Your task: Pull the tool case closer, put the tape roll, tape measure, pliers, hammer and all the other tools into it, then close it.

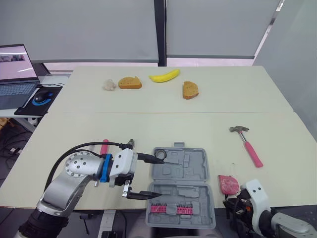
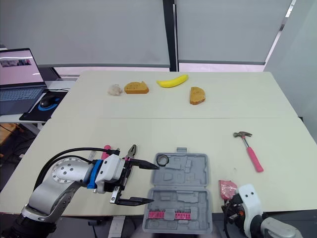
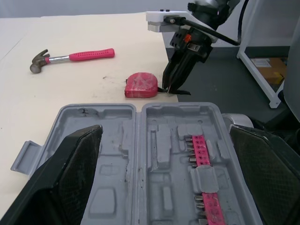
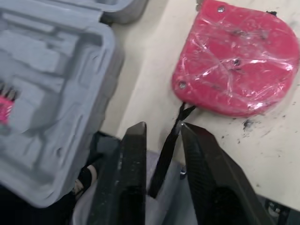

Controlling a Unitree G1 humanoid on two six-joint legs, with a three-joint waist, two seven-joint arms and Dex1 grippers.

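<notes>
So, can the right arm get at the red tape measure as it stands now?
Probably yes: the right arm's fingers are open right beside the tape measure, astride its black strap, and nothing lies between.

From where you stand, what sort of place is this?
Most likely an office or lab room set up for testing: a laptop to one side, roller blinds behind, and pale tables laid out with an odd mix, a tool case and hammer near, a banana farther back.

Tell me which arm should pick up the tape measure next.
Right. The right gripper sits beside the tape measure, its strap between the open fingers; the left gripper is across the case.
</notes>
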